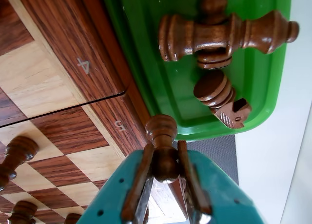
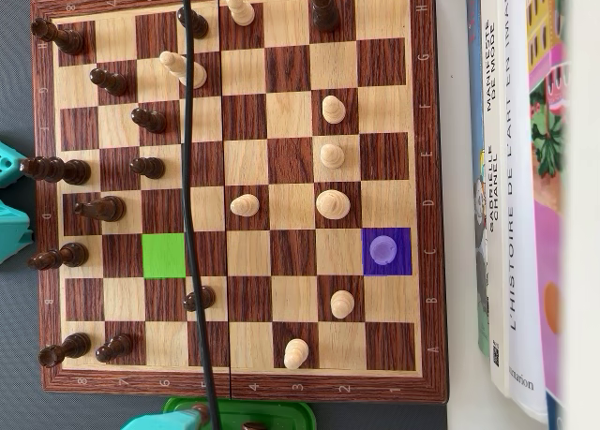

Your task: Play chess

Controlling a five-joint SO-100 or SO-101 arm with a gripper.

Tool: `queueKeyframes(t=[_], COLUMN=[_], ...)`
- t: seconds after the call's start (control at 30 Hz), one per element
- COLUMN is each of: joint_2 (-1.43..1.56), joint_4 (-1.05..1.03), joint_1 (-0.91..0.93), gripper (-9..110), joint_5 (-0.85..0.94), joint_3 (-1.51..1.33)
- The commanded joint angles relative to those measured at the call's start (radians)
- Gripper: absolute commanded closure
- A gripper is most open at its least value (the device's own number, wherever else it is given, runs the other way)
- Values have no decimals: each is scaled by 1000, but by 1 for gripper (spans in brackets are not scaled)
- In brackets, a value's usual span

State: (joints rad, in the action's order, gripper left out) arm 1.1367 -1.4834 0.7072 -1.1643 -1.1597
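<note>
In the wrist view my teal gripper (image 1: 164,154) is shut on a dark brown chess piece (image 1: 161,129). Its round part sits between the wood-lined fingers (image 1: 141,177) and its other end sticks out past the tips. The piece hangs over the green tray's edge, at its corner by the chessboard. In the overhead view the gripper (image 2: 173,418) shows only at the bottom edge, at the tray's edge. On the board one square is marked green (image 2: 164,255). Another is marked purple (image 2: 386,252) and carries a pale piece.
Three dark captured pieces lie in the tray, among them a long one (image 1: 229,36) and a short one (image 1: 222,97). A black cable (image 2: 192,215) runs down over the board. Books (image 2: 525,168) lie along its right side. Teal parts (image 2: 9,200) show at the left edge.
</note>
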Motion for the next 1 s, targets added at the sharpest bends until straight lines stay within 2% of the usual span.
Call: queueKeyframes(t=[0.0,0.17,0.33,0.7,0.97], joint_2=[12,14,14,25,160], joint_4=[8,8,6,-2,-3], joint_1=[11,11,9,-5,-106], gripper=[95,95,88,88,88], joint_5=[6,6,8,8,2], joint_3=[51,51,51,52,94])
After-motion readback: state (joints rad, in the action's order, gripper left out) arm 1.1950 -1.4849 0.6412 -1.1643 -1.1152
